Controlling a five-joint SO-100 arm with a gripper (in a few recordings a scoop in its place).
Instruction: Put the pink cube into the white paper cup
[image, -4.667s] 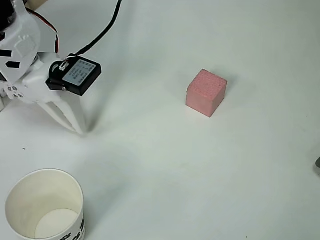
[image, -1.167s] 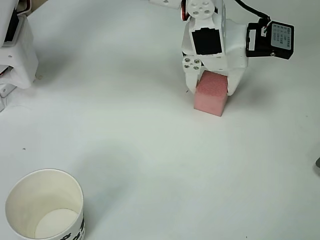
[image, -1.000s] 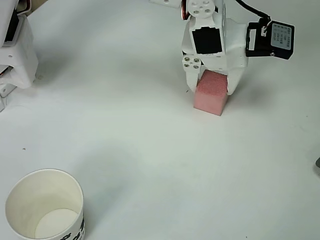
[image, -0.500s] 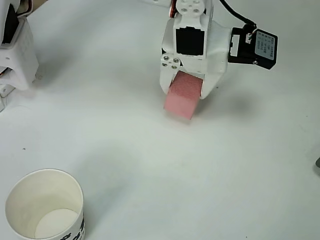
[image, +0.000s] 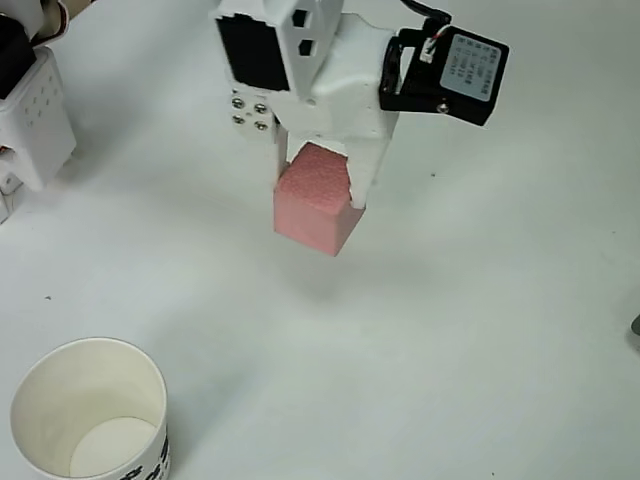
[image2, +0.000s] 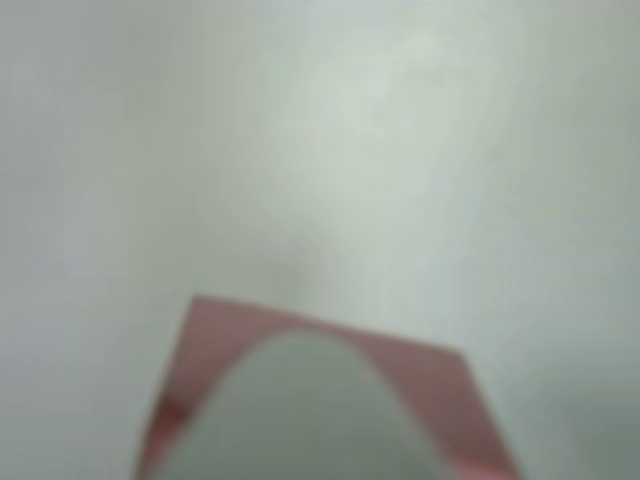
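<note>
The pink cube hangs above the white table, held between the white fingers of my gripper, which is shut on it. The arm's white body and black motor block sit just above the cube in the overhead view. In the blurred wrist view the pink cube shows at the bottom, with a pale finger lying across its middle. The white paper cup stands upright at the lower left of the overhead view, mouth open and nothing inside, well down and left of the cube.
A white arm base sits at the left edge of the overhead view. The white table stretches bare between cube and cup and to the right. A small dark thing peeks in at the right edge.
My gripper closed on the cube, lifted it off the table and carried it leftward toward the cup's side. The cup has stayed in place.
</note>
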